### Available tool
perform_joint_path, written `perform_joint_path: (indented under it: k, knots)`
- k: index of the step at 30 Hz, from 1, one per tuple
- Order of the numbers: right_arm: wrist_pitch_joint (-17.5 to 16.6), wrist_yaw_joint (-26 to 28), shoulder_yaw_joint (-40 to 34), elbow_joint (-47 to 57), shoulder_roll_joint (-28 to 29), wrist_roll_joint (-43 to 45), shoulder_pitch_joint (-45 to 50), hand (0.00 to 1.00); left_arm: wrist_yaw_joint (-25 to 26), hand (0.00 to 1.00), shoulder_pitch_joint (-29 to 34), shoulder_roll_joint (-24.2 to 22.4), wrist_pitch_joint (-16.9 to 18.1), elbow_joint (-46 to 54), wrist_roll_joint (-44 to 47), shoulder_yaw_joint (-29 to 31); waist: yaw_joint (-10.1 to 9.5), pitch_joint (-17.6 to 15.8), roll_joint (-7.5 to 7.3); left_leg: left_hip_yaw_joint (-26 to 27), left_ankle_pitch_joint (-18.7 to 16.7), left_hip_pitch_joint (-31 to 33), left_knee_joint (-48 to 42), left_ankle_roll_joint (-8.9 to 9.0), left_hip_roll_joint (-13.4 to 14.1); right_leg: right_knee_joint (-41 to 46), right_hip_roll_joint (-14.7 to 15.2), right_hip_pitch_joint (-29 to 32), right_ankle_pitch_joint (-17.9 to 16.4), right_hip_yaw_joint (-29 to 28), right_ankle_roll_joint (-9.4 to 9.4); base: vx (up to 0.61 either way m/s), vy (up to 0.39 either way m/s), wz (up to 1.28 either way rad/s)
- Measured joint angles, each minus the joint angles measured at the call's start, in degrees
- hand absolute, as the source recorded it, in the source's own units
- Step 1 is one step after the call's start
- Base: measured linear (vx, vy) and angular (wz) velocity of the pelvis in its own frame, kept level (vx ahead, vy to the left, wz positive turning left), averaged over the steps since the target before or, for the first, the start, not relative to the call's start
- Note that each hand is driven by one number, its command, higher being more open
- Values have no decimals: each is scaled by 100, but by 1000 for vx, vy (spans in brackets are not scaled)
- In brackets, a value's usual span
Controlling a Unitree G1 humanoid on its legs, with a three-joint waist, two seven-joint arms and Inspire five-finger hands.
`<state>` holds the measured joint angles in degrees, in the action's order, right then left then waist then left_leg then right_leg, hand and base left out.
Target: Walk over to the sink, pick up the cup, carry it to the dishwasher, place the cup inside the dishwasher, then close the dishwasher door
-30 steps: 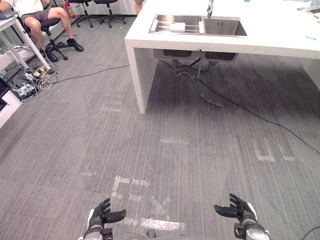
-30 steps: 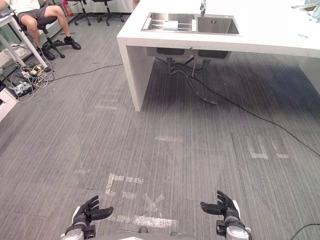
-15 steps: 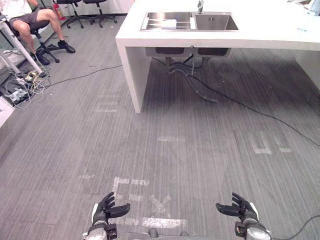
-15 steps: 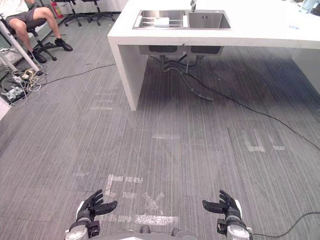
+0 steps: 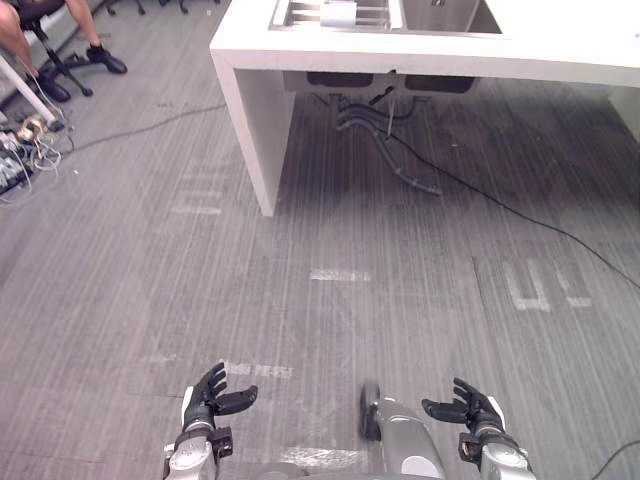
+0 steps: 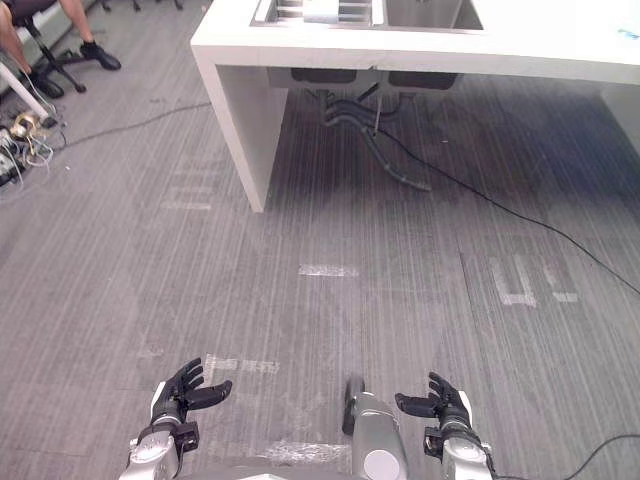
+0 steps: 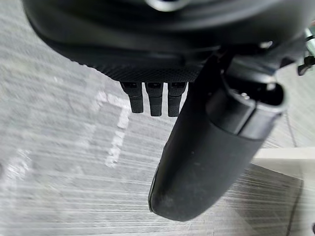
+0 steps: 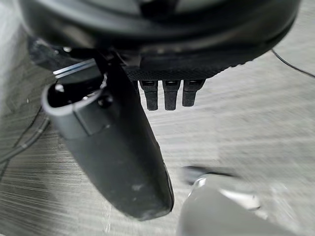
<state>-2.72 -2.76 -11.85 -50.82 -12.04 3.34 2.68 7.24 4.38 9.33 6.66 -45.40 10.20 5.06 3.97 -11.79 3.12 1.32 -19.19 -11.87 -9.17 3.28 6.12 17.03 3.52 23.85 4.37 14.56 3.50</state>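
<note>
Your left hand (image 5: 212, 393) and right hand (image 5: 468, 408) hang low over the grey floor (image 5: 200, 260), well apart, palms turned toward each other. Both have their fingers spread and nearly straight, with nothing in either. The wrist views agree: straight fingertips (image 7: 155, 101) and a thumb standing clear, with bare floor beyond.

The white counter (image 5: 400, 52) stands far ahead of you, and the sink (image 5: 450, 12) set into it is cut off by the top edge, so you see just the near part of its two basins. A pale object (image 5: 338, 12) sits on the rack in the left basin. It is also cut off, and you can't tell from here whether it is the cup.

Grey drain hoses (image 5: 385, 135) hang in the shadow under the sink, and a black cable (image 5: 520, 215) runs from there across the floor to the right. At the upper left, a seated person's lower legs (image 5: 80, 18) and dark shoes show. A tangle of wires (image 5: 20, 150) lies by the left edge.
</note>
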Motion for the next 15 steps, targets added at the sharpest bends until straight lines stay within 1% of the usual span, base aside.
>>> perform_joint_path:
  k: [1, 2, 3, 4, 5, 6, 8, 9, 10, 11, 12, 13, 14, 15]
  knots:
    - [3, -26, -21, -59, -22, 0, -151, 90, -11, 90, -97, -16, -4, -89, -5, 2, -12, -32, 73, -40, 91, 119, -452, 208, 154, 450, -61, 47, -369, 64, 97, 595, -277, 9]
    - [5, -38, -16, -72, -27, 2, -213, 90, -9, 90, -152, -55, -4, -132, -5, 11, -9, -37, 77, -80, 374, 391, -1319, 490, 211, 570, -119, -164, -684, 116, 133, 729, -347, 6]
    - [2, -35, -5, -64, -33, 4, -213, 90, -5, 90, -158, -105, -3, -128, -3, 40, -14, -58, 110, -101, 612, 568, -1959, 535, 281, 462, -194, -413, -773, 134, 150, 635, -292, 12]
    - [0, -41, 64, -69, -32, 11, -201, 90, -3, 90, -125, -204, 2, -101, 0, 126, -47, -87, 170, -159, 1518, 1077, -3523, 627, 475, -31, -414, -1111, -832, 168, 198, 613, -253, -2]
    - [-9, -46, 142, -66, -9, 83, -191, 90, -4, 90, -45, -214, 3, 26, 5, 127, -115, -94, 184, -90, 1478, 1446, -4584, 609, 656, -386, -603, -1622, -830, 135, 202, 680, -269, -27]
    - [-64, -80, 165, -7, 111, 234, -188, 90, -3, 90, 79, -214, 7, 401, 40, 132, -278, -118, 148, 217, 1216, 2049, -5795, 407, 953, -880, -846, -2340, -866, -8, 260, 514, -203, -40]
    - [-132, -102, 164, 66, 199, 372, -202, 90, -3, 90, 139, -230, 5, 797, 114, 112, -419, -115, 72, 470, 1017, 2659, -6025, 331, 1006, -1238, -913, -2750, -893, -156, 299, 460, -157, -41]
    - [-192, -107, 178, 68, 205, 420, -264, 90, 8, 90, 145, -249, 3, 1159, 126, 111, -531, -140, 21, 667, 882, 3153, -5767, 301, 972, -1466, -919, -2986, -905, -292, 305, 452, -98, -40]
    - [-195, -114, 207, 56, 199, 442, -314, 90, 20, 90, 147, -254, 3, 1352, 149, 114, -569, -161, 7, 739, 807, 3372, -5544, 282, 930, -1558, -912, -3096, -915, -352, 299, 464, -27, -40]
    - [-184, -127, 216, 43, 202, 443, -389, 90, 56, 90, 149, -259, -1, 1769, 183, 115, -645, -203, -51, 828, 717, 3626, -4738, 239, 724, -1660, -836, -3274, -1000, -411, 252, 476, 44, -27]
    - [-178, -143, 252, 17, 200, 437, -375, 90, 138, 90, 155, -288, -1, 2215, 180, 114, -704, -258, -150, 893, 748, 3613, -3428, 216, 396, -1669, -686, -3441, -1149, -457, 170, 474, 73, -19]
    - [-179, -158, 275, 5, 180, 434, -355, 90, 183, 90, 155, -319, 1, 2451, 168, 114, -724, -271, -172, 886, 843, 3602, -2732, 208, 226, -1675, -616, -3518, -1235, -489, 121, 480, 119, -14]
    - [-175, -195, 317, -42, 118, 433, -335, 90, 268, 90, 154, -371, 3, 2934, 155, 114, -757, -266, -158, 842, 1270, 3571, -1362, 187, -16, -1688, -545, -3651, -1411, -537, 22, 506, 145, -23]
    - [-168, -217, 336, -82, 71, 423, -290, 90, 360, 90, 152, -375, 15, 3400, 129, 120, -825, -240, -66, 697, 1678, 3500, -292, 258, -94, -1685, -569, -3801, -1605, -648, -102, 516, 167, -31]
